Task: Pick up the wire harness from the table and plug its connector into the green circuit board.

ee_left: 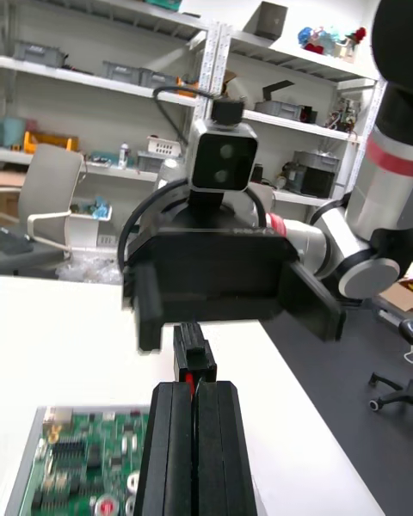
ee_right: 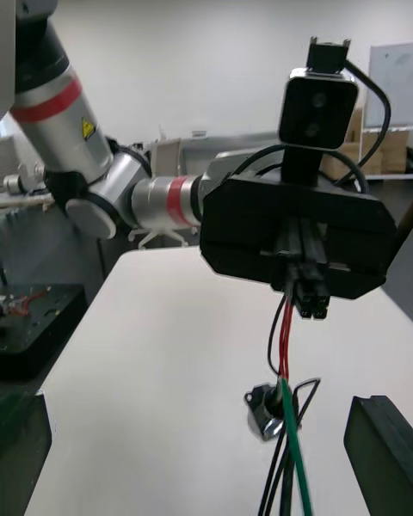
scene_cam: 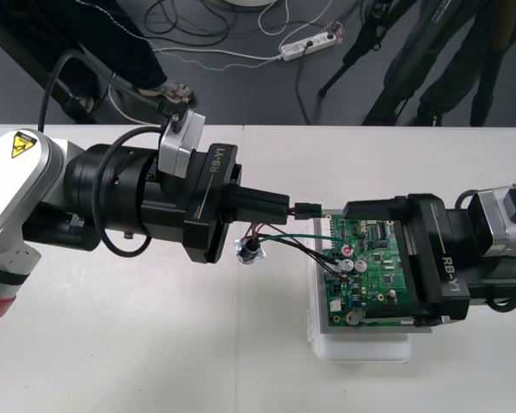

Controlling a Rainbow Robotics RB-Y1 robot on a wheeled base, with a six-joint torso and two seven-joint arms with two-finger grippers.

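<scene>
My left gripper (scene_cam: 285, 206) reaches in from the left, shut on the harness's small black plug (scene_cam: 305, 209), which is held just off the far-left corner of the green circuit board (scene_cam: 374, 262). In the left wrist view the plug (ee_left: 194, 361) sticks out past my shut fingertips (ee_left: 172, 413). Red, black and green wires (scene_cam: 284, 238) loop down to the round metal socket (scene_cam: 248, 251), which hangs left of the board. My right gripper (scene_cam: 357, 265) is open, its fingers held well above the board. From the right wrist I see the left gripper (ee_right: 301, 262), plug (ee_right: 310, 303) and socket (ee_right: 265, 408).
The board sits on a white base (scene_cam: 361, 348) right of the table's centre. The left arm's thick black links (scene_cam: 129, 202) cross the table's left half. The far table edge (scene_cam: 327, 126) runs just behind both arms, with dark floor and cables beyond it.
</scene>
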